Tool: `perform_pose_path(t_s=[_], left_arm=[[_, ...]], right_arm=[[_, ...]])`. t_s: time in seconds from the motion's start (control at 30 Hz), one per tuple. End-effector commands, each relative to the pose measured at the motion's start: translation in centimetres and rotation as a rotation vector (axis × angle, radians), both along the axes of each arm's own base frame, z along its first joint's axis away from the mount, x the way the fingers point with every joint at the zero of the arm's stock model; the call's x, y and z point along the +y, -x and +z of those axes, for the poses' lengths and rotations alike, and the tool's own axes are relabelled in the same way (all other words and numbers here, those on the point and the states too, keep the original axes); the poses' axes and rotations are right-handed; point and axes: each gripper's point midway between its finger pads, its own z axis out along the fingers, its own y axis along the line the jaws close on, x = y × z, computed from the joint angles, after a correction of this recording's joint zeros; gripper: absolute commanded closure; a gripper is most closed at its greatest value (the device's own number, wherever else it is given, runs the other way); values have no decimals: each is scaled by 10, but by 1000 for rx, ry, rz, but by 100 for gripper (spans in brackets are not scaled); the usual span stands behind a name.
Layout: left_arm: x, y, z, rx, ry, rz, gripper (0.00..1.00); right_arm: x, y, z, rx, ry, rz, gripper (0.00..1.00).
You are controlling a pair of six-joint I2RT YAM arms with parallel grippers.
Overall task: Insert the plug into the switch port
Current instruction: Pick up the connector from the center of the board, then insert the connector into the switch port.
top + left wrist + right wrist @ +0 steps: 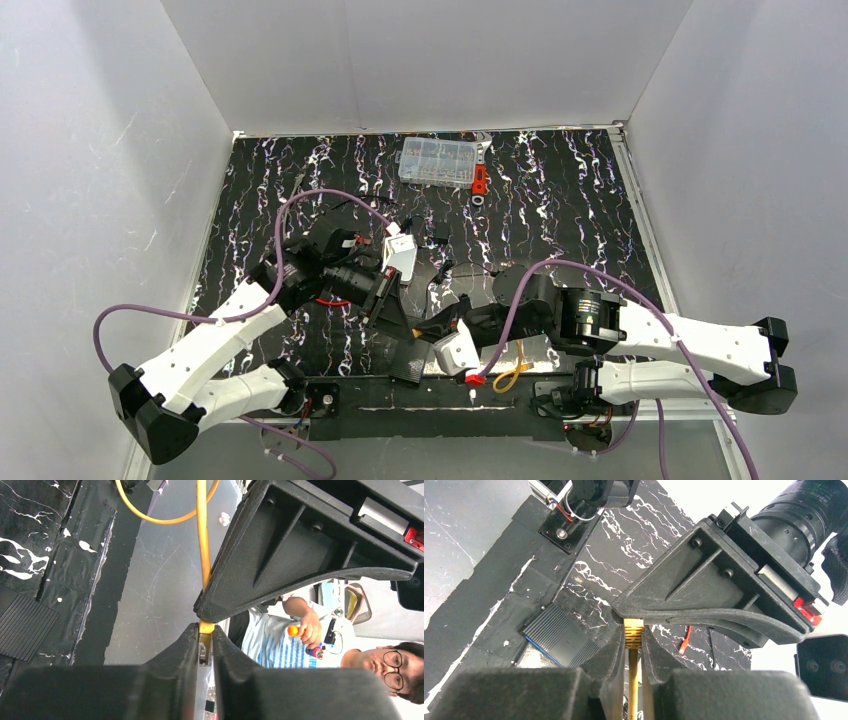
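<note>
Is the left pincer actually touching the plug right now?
Touching. In the left wrist view the left pincer clamps the plug from both sides, with no gap showing.

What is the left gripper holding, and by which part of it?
The small clear plastic plug ending the thin orange cable, gripped on the plug body itself, between the left gripper's shut jaws.

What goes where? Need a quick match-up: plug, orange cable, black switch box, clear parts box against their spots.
Things:
1 plug
2 orange cable
3 switch box
4 clear parts box

Places:
A far edge of the mat
B running between the right gripper fingers
C pinched in the left gripper
D flat on the mat, near side, no gripper on it

Pairs: 1-C, 2-B, 3-D, 4-A
</note>
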Motion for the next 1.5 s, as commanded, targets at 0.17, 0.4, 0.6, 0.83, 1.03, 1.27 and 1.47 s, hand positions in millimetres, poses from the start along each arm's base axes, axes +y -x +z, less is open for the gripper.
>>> perform_pose_path(t_s=[0.17,0.4,0.6,0.83,1.03,1.27,1.47], left_arm=[[7,-19,11,-169,-22,138,49],[35,-60,19,-413,-119,450,21],[45,-80,18,-480,-161,563,2],[48,-106,7,-515,-219,668,2],[46,-109,2,-506,-223,679,2],[48,-110,-24,-446,-269,709,2],[52,-116,-54,-410,-343,744,2]], right_arm=[[1,-6,18,19,-71,-58,99],[-6,8,43,118,-154,-38,99],[-5,35,73,279,-220,39,99],[6,75,87,518,-192,118,99],[19,105,64,745,-109,95,99],[26,96,-37,971,53,-163,99],[14,57,-109,933,109,-471,99]])
